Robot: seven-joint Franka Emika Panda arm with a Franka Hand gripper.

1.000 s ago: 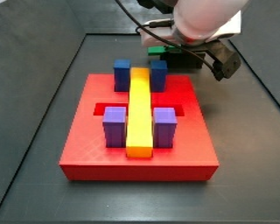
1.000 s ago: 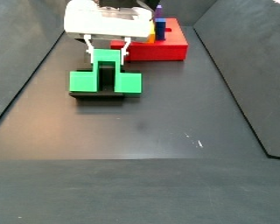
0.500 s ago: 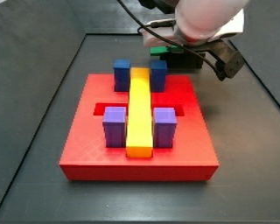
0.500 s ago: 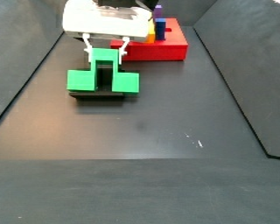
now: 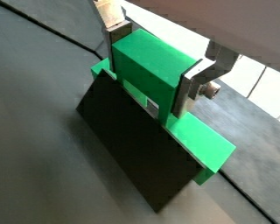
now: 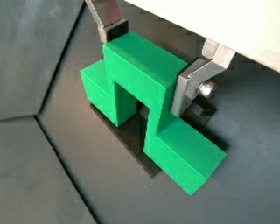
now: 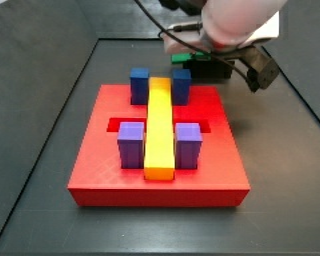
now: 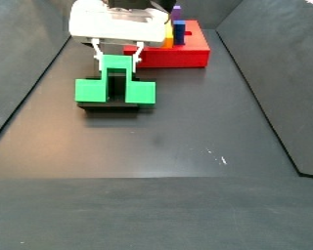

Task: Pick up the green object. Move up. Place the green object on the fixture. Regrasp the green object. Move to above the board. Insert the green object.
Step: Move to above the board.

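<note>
Pincer [image 8: 118, 53] astride green object [image 8: 114, 89]

A bright green object [image 8: 116, 86] is seen resting on the black fixture [image 5: 136, 149], straddled by the silver fingers [image 6: 199, 80] of the white-bodied gripper [image 8: 117, 47]. On the red board [image 7: 109, 170], a yellow bar [image 7: 159, 130] is flanked by purple blocks [image 7: 131, 143] near one edge and blue blocks [image 7: 140, 80] near the opposite edge. The floor [image 8: 172, 166] is dark grey.
</note>
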